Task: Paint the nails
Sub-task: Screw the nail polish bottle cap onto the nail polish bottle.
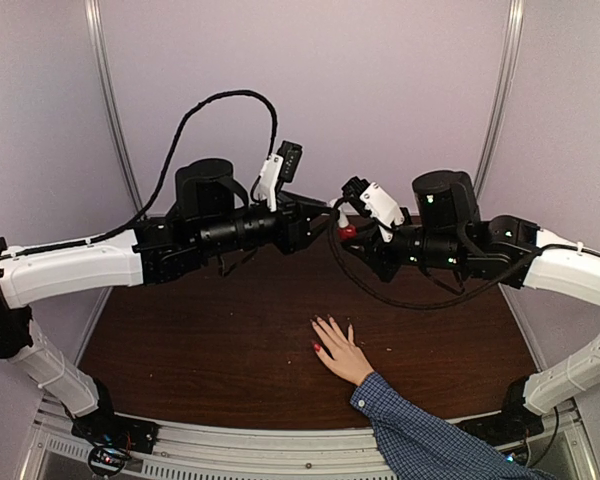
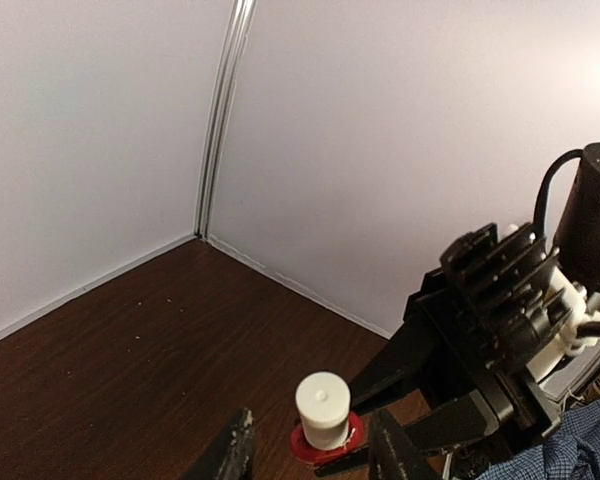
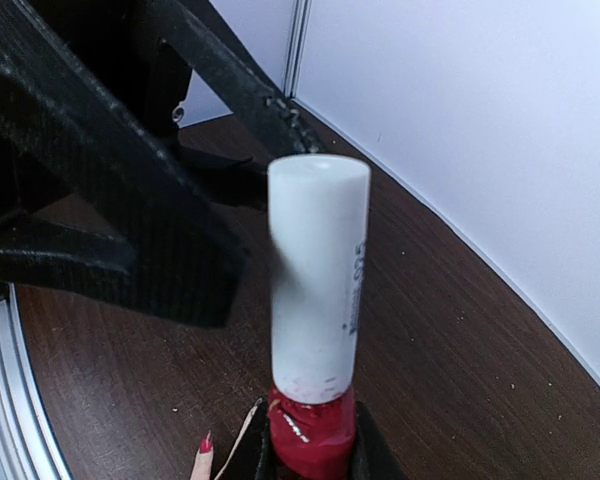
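**A:** Where are the nails (image 1: 318,347)?

**B:** On the hand (image 1: 342,352) lying flat on the table (image 1: 200,340), toward its near edge. The fingers are spread and a checked sleeve (image 1: 420,435) runs behind it. One nail at the hand's left edge shows glossy red, and a red tip shows in the right wrist view too. The others are too small to judge.

**A:** So some painting is done?

**B:** At least one nail, I'd say. I cannot tell whether the rest are bare.

**A:** And the polish?

**B:** The polish bottle (image 3: 312,425) is up in the air, well apart from the hand, over the back of the table. The right gripper (image 3: 310,447) is clamped on its red body, and the white cap (image 3: 318,270) is on.

**A:** The left gripper (image 2: 310,442)?

**B:** Partly open, with one finger on either side of the cap and a gap showing on both sides. It grips nothing.

**A:** What remains?

**B:** By my reckoning: grasp the cap, twist it off, carry it down to the hand, and coat whichever nails are unpainted. With the bottle capped, no painting is under way right now.
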`<action>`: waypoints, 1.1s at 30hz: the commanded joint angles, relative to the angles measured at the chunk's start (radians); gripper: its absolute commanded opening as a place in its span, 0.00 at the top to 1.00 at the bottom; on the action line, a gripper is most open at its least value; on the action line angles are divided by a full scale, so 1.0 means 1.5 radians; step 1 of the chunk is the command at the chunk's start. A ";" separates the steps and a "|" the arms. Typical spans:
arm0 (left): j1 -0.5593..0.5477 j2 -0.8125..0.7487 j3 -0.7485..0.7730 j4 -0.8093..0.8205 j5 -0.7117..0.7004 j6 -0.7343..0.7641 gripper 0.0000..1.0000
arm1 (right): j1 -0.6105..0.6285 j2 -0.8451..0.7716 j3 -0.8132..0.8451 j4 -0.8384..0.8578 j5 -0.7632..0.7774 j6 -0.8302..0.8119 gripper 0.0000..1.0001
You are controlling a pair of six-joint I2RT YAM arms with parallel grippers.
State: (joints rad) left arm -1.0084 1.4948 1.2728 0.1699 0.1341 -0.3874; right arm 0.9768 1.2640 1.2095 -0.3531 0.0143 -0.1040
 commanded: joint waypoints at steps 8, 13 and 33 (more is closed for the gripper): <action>-0.003 0.045 0.043 0.070 0.003 -0.034 0.74 | 0.018 0.009 0.034 0.002 0.041 0.010 1.00; -0.004 0.032 0.024 0.078 0.015 -0.038 0.89 | 0.018 -0.004 0.032 0.004 0.031 0.005 1.00; -0.003 0.017 0.014 0.098 0.341 -0.014 1.00 | -0.002 -0.059 0.048 0.020 -0.316 -0.032 1.00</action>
State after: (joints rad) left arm -0.9989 1.5177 1.2827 0.2920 0.4282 -0.4175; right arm 0.9710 1.1931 1.2263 -0.3950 -0.2234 -0.1123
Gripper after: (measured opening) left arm 0.142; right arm 0.190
